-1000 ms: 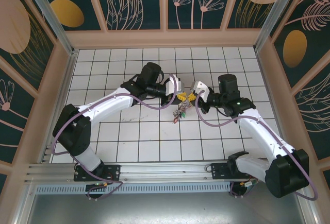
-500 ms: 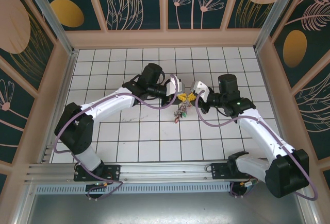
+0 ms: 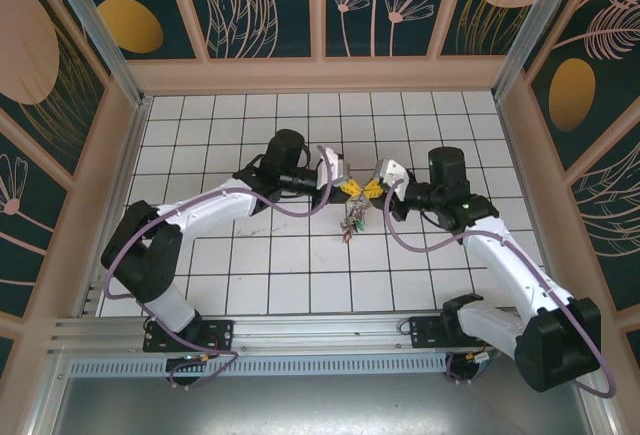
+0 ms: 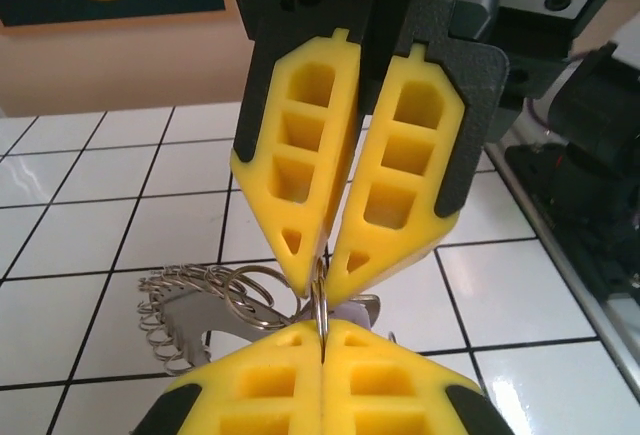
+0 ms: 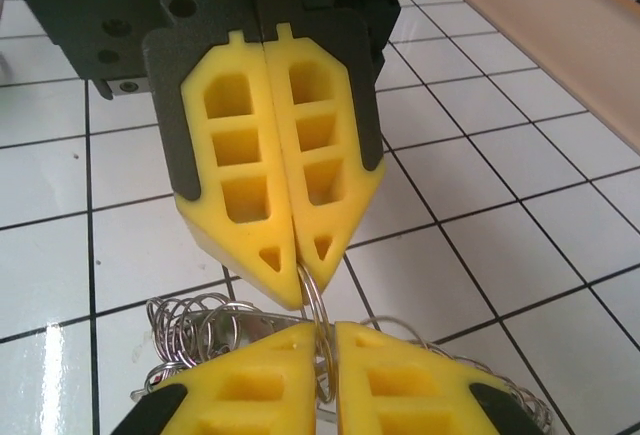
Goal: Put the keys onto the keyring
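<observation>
L & R arms reach in over the white-tiled bench (image 3: 250,275) and their tips meet nose to nose near the middle. L end effector (image 3: 349,186) and R end effector (image 3: 369,189) face each other, yellow tips almost touching.

The keyring (image 4: 321,300) sits btw them. It shows as a thin grey wire, seen edge-on, running from one pair of tips to the other.

L wrist cam: L pads (image 4: 260,385) are pressed together w/ no gap, clamped on the keyring wire.

R wrist cam: R pads (image 5: 400,385) stand a thin slit apart w/ the wire (image 5: 315,300) inside the slit. Can't tell if they pinch it or just flank it. The L cam shows the same narrow slit on the R tips.

The keys (image 3: 350,223) are in a small bunch just beside the meeting tips, on the side nearer the arm bases, w/ red + green specks. They're too small to tell apart, and can't tell how they join the ring.

Both wrist cams show a silvery tangle of small wire loops (image 4: 165,320) right by the tips, well above the tiles.
</observation>
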Controlling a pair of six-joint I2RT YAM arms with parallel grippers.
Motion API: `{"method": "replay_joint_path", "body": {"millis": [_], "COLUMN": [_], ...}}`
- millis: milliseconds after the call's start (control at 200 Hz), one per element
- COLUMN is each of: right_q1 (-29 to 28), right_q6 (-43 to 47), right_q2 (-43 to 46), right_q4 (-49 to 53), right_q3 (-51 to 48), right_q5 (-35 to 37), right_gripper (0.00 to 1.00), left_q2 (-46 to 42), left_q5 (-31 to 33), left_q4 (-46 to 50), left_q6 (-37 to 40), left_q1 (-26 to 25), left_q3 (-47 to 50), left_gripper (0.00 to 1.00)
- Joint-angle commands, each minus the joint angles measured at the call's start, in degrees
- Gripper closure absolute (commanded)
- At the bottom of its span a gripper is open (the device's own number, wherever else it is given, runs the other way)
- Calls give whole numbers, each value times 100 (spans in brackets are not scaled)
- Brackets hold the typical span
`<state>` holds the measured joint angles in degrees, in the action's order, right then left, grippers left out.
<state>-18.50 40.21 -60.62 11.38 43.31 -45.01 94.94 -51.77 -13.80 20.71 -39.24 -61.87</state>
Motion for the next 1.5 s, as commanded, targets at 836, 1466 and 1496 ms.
{"method": "replay_joint_path", "body": {"millis": [836, 1466, 1496], "right_q1": [165, -59, -64], "right_q6": [-256, 48, 64], "right_q2": [110, -52, -60], "right_q4": [-614, -3, 17], "right_q3": [60, 476, 483], "right_q5": [-507, -78, -65], "right_gripper": [100, 100, 100], "left_q2": [-99, 262, 252], "left_q5": [-486, 296, 307], "left_q4": [-55, 2035, 2027], "left_q6": [-99, 1155, 1155], "left_q1": [52, -130, -134], "left_q3": [-288, -1194, -1196], "left_gripper": [87, 76, 77]}}
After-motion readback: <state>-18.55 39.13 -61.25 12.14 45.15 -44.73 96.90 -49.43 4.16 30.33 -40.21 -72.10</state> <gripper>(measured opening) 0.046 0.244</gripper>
